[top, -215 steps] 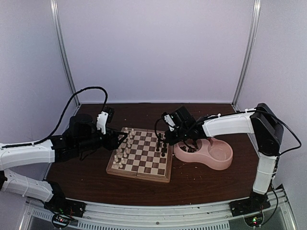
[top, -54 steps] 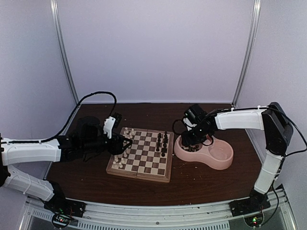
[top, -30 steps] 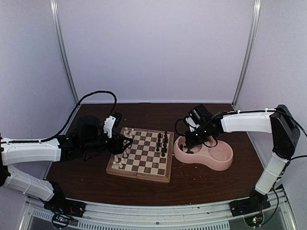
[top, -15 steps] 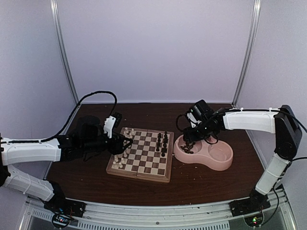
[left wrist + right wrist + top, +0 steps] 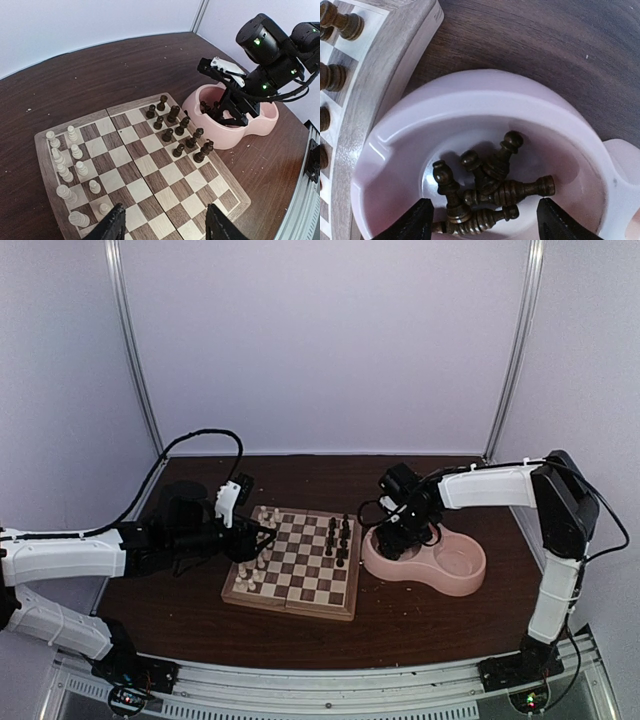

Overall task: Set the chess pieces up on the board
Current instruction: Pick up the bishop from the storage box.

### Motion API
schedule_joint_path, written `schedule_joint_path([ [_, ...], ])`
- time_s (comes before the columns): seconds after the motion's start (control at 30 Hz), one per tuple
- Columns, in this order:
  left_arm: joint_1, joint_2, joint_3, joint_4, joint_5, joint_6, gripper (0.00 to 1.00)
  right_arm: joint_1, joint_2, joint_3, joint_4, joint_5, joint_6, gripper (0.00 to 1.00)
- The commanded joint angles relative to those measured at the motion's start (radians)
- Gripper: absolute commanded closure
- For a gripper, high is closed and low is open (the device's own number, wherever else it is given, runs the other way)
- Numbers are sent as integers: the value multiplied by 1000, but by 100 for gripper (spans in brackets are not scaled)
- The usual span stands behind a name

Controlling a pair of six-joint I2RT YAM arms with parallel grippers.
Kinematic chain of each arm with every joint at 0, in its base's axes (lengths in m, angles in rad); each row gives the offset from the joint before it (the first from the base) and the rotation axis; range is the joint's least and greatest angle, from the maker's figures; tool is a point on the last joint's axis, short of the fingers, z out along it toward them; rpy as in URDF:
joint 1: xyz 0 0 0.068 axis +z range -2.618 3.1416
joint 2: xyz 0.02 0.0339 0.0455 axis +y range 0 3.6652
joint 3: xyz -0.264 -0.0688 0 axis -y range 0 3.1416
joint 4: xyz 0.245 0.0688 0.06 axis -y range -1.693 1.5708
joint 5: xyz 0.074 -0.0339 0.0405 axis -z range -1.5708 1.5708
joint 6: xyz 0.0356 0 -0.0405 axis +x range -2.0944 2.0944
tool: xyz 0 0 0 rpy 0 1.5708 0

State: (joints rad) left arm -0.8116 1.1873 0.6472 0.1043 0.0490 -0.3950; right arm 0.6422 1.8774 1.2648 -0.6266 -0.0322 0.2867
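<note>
We see two arms of one build: the left arm [image 5: 60, 558] and the right arm [image 5: 490, 488] have smooth white shells on the long links and bulky black housings at the joints. A thin black cable [image 5: 195, 437] arcs off the left arm. The black left base [image 5: 135, 672] and right base [image 5: 515, 672] carry tiny red and green lights. The left pincer [image 5: 165, 222] and right pincer [image 5: 485, 220] have matte black fingers. The right wrist housing [image 5: 260, 40] has a small white plate [image 5: 227, 67].
</note>
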Motion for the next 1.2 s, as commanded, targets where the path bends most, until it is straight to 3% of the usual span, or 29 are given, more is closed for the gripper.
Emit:
schedule_joint_path([
  [0.0,-6,-15,26,28,-1,12,45,-6,60,46,-38,-14,-18,26],
  [0.07,-6,-15,28,27,5,10,45,-6,75,51,-36,-36,-19,31],
  [0.2,-6,-20,25,28,-1,10,45,-6,71,48,-24,-59,-23,49],
  [0.33,-6,-21,26,27,2,10,45,-6,20,18,14,-80,-18,58],
  [0.47,-6,-17,27,25,-2,12,45,-6,-38,-17,54,-85,-13,81],
  [0.5,-6,-17,28,26,0,12,45,-6,-53,-26,66,-90,-11,83],
  [1.17,-6,-23,24,29,-7,15,45,-6,-252,-142,198,-80,-1,90],
])
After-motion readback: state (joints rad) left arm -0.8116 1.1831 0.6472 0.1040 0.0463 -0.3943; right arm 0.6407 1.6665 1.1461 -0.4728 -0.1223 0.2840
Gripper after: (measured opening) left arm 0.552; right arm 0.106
